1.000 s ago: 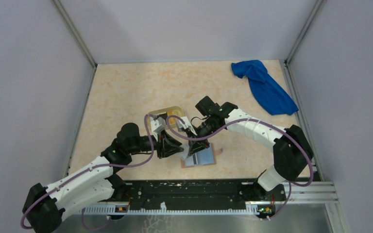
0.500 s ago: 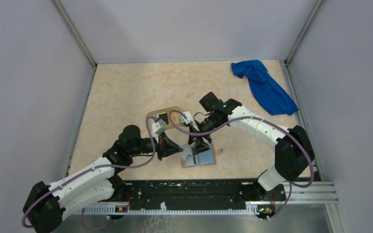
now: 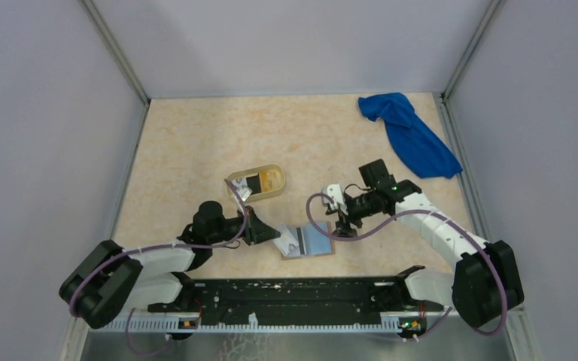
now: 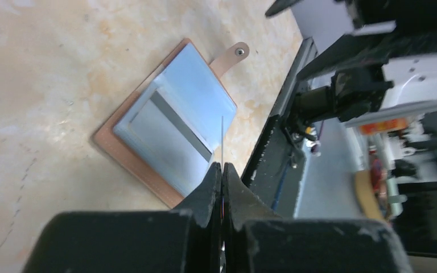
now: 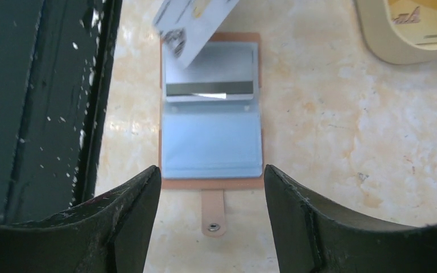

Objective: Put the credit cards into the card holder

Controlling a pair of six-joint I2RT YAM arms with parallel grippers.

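The card holder (image 3: pixel 310 242) lies open on the table, tan outside with grey-blue slots (image 5: pixel 212 142). A card with a dark stripe (image 5: pixel 209 89) sits in one slot (image 4: pixel 180 123). My left gripper (image 3: pixel 271 232) is shut on a white credit card (image 3: pixel 285 242), which hangs over the holder's left edge. That card shows edge-on in the left wrist view (image 4: pixel 222 139) and face-on in the right wrist view (image 5: pixel 190 21). My right gripper (image 3: pixel 339 219) stands open just right of the holder, its jaws (image 5: pixel 212 182) wide above the snap strap (image 5: pixel 213 211) with nothing between them.
A pale yellow oval tray (image 3: pixel 235 183) behind the holder has a black card (image 3: pixel 254 183) and a yellow-orange card (image 3: pixel 272 179) in it. A blue cloth (image 3: pixel 410 135) lies at the back right. The black base rail (image 3: pixel 301 297) runs along the near edge.
My left gripper has shut on the white card and dropped low beside the holder. My right gripper has opened and drawn back to the right, away from the holder.
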